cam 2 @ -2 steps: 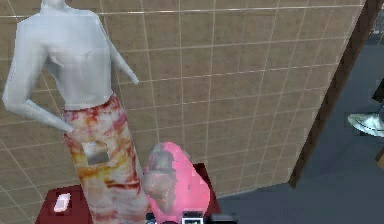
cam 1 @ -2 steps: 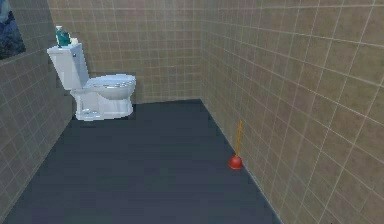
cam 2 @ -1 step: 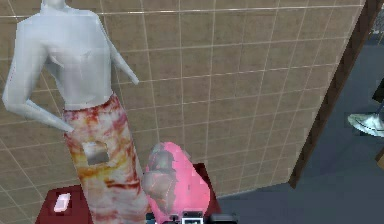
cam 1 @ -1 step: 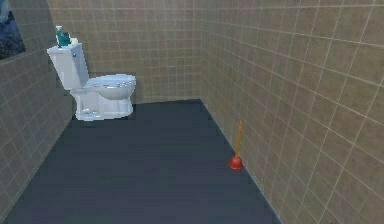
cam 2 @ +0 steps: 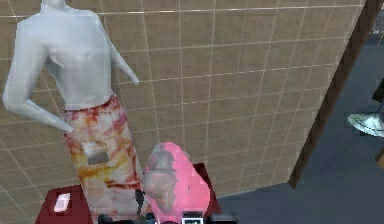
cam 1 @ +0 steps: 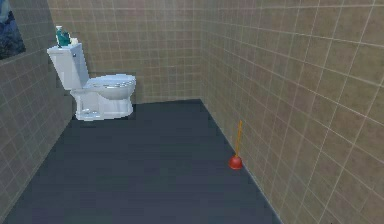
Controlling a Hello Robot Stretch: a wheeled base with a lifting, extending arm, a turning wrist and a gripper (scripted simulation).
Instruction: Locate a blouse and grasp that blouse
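- Beside the mannequin (cam 2: 70, 60), right of its patterned skirt (cam 2: 100, 150), a crumpled pink cloth (cam 2: 175, 175), possibly the blouse, lies on a dark red table (cam 2: 48, 214).
- Just below that cloth sits the gripper (cam 2: 150, 215); I cannot tell whether it holds anything.
- Left of the mannequin's base lies a small pale object (cam 2: 62, 203).

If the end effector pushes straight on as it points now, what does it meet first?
Probably the pink-grey bundle on the red table, right beyond the end effector, though depth is unclear.
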